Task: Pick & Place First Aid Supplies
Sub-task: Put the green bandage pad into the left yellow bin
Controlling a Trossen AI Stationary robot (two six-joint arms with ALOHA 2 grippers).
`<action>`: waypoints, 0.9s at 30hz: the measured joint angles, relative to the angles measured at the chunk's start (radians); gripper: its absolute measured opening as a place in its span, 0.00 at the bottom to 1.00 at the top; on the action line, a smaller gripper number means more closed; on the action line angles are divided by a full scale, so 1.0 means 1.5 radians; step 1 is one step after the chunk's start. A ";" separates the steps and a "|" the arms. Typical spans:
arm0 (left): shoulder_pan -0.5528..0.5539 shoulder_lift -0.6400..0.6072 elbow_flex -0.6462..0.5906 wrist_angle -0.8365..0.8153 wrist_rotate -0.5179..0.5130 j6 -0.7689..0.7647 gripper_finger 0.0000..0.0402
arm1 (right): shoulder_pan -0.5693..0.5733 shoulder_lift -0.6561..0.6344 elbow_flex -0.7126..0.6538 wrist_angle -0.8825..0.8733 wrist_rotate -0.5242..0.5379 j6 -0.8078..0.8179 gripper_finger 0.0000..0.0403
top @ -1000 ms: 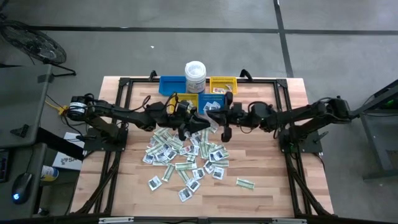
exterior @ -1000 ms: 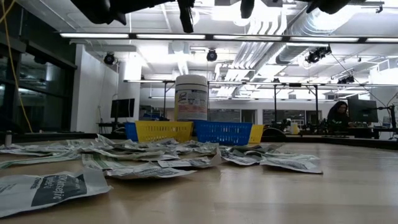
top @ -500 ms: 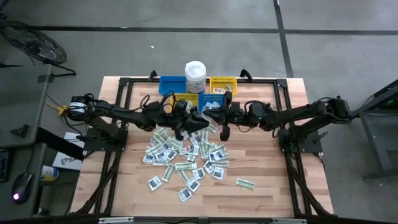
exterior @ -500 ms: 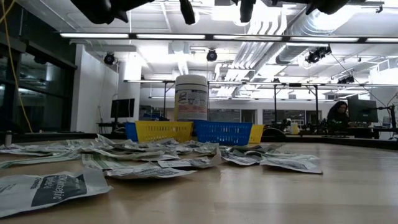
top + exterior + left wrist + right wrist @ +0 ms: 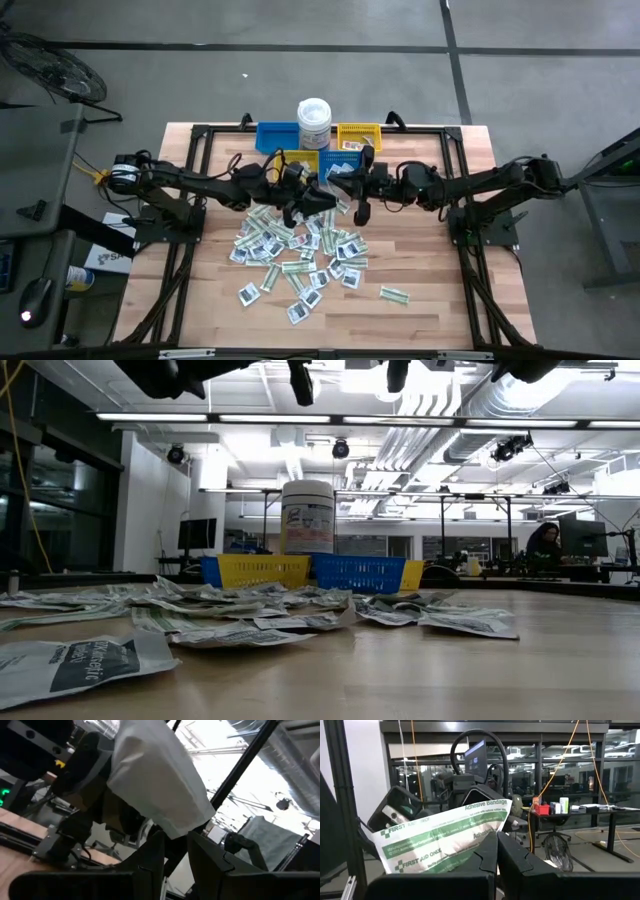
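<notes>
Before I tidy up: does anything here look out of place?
Yes. Packets lie strewn in a loose heap mid-table, not in the bins; one green strip sits apart, nearer the front edge.

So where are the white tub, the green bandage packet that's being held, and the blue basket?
white tub [image 5: 308,517]: low view, on its label.
green bandage packet [image 5: 445,842]: right wrist view, on its printed face.
blue basket [image 5: 360,573]: low view, on its front wall.

My arms: two, dark, jointed, slender links. My left gripper [image 5: 175,852]: two black, flat, angular fingers [image 5: 150,862]. My right gripper [image 5: 496,851]: matching black fingers [image 5: 512,857], bevelled edges. Yellow cable [image 5: 100,177] at my left arm's base.
</notes>
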 joint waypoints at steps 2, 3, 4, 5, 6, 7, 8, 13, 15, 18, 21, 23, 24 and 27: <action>0.000 0.000 0.000 0.002 0.001 0.000 0.22 | 0.000 0.000 0.000 0.000 0.000 -0.001 0.00; 0.000 0.000 0.000 0.003 0.001 0.000 0.22 | 0.000 0.000 0.000 0.000 0.000 -0.001 0.00; 0.000 0.000 0.000 0.007 0.001 0.001 0.23 | 0.000 0.000 0.000 0.001 0.000 -0.004 0.00; 0.000 0.000 0.000 0.012 0.002 0.001 0.24 | 0.000 0.000 0.000 0.001 0.002 -0.009 0.00; 0.000 0.000 0.000 0.019 0.003 0.000 0.25 | 0.000 0.000 0.000 0.003 0.005 -0.011 0.00; 0.000 0.000 0.000 0.023 0.003 -0.001 0.27 | 0.000 0.000 0.000 0.004 0.005 -0.013 0.00; 0.000 0.000 0.000 0.028 0.002 -0.002 0.29 | -0.001 0.000 0.000 0.006 0.005 -0.013 0.00; 0.000 0.000 0.000 0.054 -0.013 -0.011 0.44 | -0.001 0.000 0.000 0.018 0.002 -0.017 0.00; 0.000 0.000 0.000 0.055 -0.013 -0.016 0.48 | -0.003 0.000 0.000 0.037 -0.003 -0.018 0.00; 0.000 0.000 0.000 0.059 -0.013 -0.019 0.52 | -0.011 0.000 0.000 0.074 -0.021 -0.018 0.00; 0.000 0.000 0.000 0.089 -0.023 -0.021 0.53 | -0.019 0.000 0.000 0.088 -0.048 -0.018 0.00; 0.000 0.000 0.000 0.114 -0.026 -0.022 0.53 | -0.019 0.000 0.000 0.087 -0.053 -0.018 0.00; 0.000 0.000 0.000 0.124 -0.026 -0.022 0.53 | -0.019 0.000 0.000 0.088 -0.053 -0.018 0.00; 0.000 0.000 0.000 0.138 -0.033 -0.024 0.53 | -0.018 0.000 0.002 0.097 -0.054 -0.033 0.00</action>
